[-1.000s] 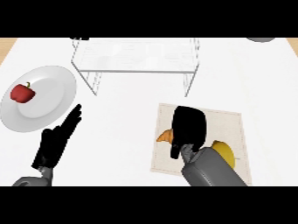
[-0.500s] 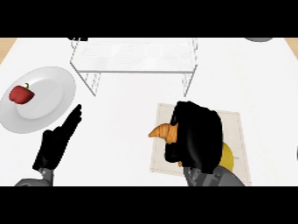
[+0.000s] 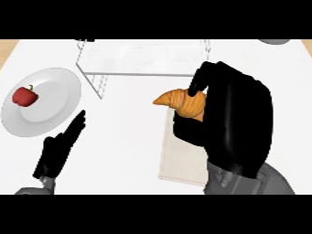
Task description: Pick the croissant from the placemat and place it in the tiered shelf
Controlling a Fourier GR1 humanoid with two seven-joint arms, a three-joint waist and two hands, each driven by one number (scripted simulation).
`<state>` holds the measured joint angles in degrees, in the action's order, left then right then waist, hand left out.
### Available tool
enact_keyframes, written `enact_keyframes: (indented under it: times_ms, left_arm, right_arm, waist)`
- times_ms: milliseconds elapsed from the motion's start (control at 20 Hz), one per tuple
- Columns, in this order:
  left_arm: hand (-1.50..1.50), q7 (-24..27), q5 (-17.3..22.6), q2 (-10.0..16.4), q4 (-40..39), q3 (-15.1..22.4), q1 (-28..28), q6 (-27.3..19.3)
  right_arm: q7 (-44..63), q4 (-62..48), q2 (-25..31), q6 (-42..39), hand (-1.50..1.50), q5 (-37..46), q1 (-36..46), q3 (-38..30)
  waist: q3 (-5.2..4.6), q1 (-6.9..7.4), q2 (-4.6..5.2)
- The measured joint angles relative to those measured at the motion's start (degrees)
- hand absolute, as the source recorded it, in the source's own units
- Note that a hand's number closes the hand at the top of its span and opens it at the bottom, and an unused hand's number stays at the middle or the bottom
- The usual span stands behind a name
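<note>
Right hand (image 3: 236,119) is clasping the croissant (image 3: 182,103), fingers curled round it, over the placemat's (image 3: 178,160) far edge, near the tiered shelf (image 3: 141,59). Left hand (image 3: 57,153) is resting lower left, fingers straight.

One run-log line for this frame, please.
phase: carry | right hand: curled round croissant, over far end of placemat | tiered shelf: not yet reached | left hand: open, resting lower left
</note>
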<state>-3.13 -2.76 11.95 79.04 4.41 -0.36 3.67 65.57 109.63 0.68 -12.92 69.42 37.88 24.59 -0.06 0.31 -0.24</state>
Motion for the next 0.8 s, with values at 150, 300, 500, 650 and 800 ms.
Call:
enact_keyframes:
  times_ms: [150,300,500,650,800]
  left_arm:
    - [0.0,0.8,0.0,0.2,-0.9,-0.3,-0.6,0.4]
    - [0.0,0.8,-0.2,0.2,-0.7,-0.4,-0.6,0.5]
    - [0.0,0.1,-0.7,-0.8,0.2,0.4,-0.7,0.1]
    - [0.0,-0.6,-1.1,-1.1,1.2,0.7,-0.5,-0.2]
    - [0.0,-0.7,-1.7,-1.5,0.5,0.7,-1.4,-0.6]
  right_arm:
    - [-1.5,-5.0,-0.1,-0.4,1.5,-0.7,6.8,-6.0]
    - [-3.5,-11.0,-0.1,-0.8,1.5,-0.2,12.9,-11.9]
    - [-5.4,-21.9,0.1,1.1,1.5,0.8,19.9,-18.6]
    - [-7.0,-30.9,0.3,4.1,1.5,1.2,24.5,-22.3]
    - [-9.7,-40.2,2.0,6.1,1.5,0.2,29.7,-26.0]
  waist:
    - [-0.03,0.32,0.16]
    - [-0.01,0.47,0.24]
    - [0.0,0.85,0.43]
    - [0.01,1.11,0.52]
    - [0.01,1.23,0.64]
